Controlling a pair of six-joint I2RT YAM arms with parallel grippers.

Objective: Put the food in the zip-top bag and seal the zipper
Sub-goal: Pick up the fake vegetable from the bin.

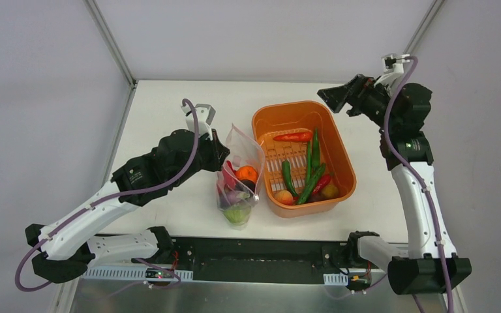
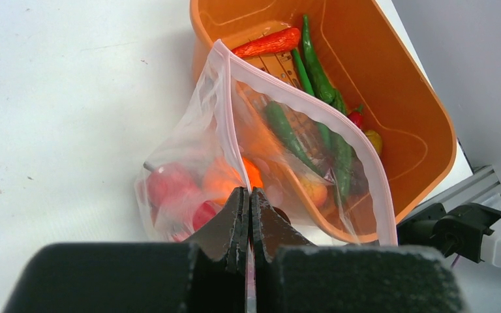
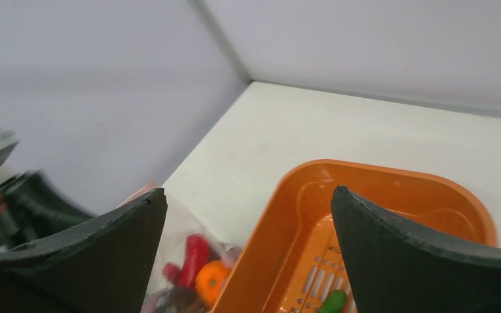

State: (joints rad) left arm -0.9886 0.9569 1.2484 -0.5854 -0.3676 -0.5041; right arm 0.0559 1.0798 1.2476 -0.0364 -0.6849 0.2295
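Observation:
The clear zip-top bag stands upright beside the orange tub, mouth open toward the tub. Its pink zipper runs along the open mouth. Inside the bag lie an orange piece, a light green piece and red and dark pieces. My left gripper is shut on the bag's near wall, its fingertips pressed together on the plastic. More food is in the tub: a red pepper, green peppers and a red-yellow fruit. My right gripper is open and empty, raised above the tub's far right corner.
The orange tub sits right of the bag; it also shows in the left wrist view and the right wrist view. White walls with metal posts close the table's back and sides. The arm bases stand at the near edge.

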